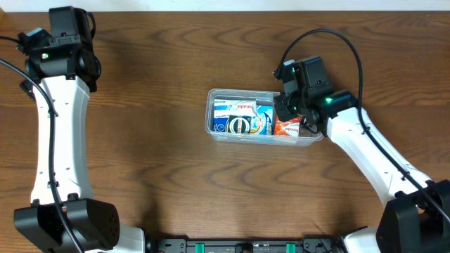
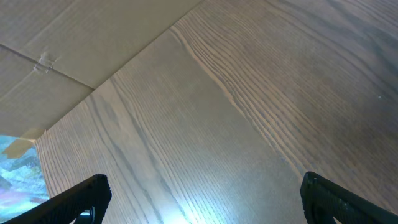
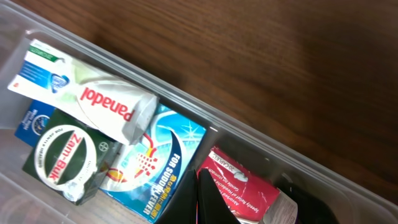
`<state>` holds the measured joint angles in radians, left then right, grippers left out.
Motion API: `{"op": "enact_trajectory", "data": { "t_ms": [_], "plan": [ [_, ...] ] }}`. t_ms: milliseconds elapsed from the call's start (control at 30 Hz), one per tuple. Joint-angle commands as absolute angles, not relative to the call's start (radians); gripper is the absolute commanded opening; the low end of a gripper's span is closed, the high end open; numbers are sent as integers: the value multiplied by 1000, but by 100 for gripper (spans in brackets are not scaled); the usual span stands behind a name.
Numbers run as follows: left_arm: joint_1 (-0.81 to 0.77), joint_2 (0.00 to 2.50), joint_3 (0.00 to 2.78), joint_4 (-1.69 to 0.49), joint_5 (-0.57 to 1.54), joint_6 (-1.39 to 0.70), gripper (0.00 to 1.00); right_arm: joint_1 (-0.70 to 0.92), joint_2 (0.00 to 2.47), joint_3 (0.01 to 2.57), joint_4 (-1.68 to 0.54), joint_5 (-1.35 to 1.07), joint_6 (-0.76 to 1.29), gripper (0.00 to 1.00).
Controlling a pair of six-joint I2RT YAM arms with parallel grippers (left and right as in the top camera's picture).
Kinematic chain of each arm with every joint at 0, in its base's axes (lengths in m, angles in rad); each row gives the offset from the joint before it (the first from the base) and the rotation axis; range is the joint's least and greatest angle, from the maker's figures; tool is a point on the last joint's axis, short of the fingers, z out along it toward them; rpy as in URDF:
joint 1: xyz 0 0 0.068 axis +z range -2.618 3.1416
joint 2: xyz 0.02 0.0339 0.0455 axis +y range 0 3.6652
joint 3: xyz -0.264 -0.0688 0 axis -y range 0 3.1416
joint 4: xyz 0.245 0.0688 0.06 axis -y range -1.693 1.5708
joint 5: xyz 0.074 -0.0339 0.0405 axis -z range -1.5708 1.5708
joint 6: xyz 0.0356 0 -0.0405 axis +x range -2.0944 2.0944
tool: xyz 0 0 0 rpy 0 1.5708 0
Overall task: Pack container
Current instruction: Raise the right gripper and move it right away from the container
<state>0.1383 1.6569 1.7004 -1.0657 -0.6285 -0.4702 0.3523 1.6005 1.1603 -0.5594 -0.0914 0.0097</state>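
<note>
We judge placing step in hand. Clear rectangular plastic container [image 1: 209, 121] sits mid-worktop [image 1: 155, 176], right of centre. Right gripper [image 1: 292, 116] at its right end, closed, empty, above small red cardboard box [image 3: 239, 186]. Left gripper [image 2: 205, 208] far left, spread wide, empty. Next: open right gripper, move clear.

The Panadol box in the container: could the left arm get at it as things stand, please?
Probably yes, though the left gripper is far off. The Panadol box lies uncovered on top in the container, nothing stands on the table between, and the right gripper is at the other end.
</note>
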Motion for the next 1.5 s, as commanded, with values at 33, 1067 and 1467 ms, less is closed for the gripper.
{"op": "enact_trajectory", "data": {
  "t_ms": [33,1067,1467],
  "plan": [
    [141,1658,1699,-1065,-640,-465,98,348,1593,1174,-572,-105,-10,1],
    [141,1658,1699,-1065,-640,-465,98,280,979,1348,-753,-17,-76,99],
    [141,1658,1699,-1065,-640,-465,98,322,957,1316,-780,109,-135,99]
  ]
}}
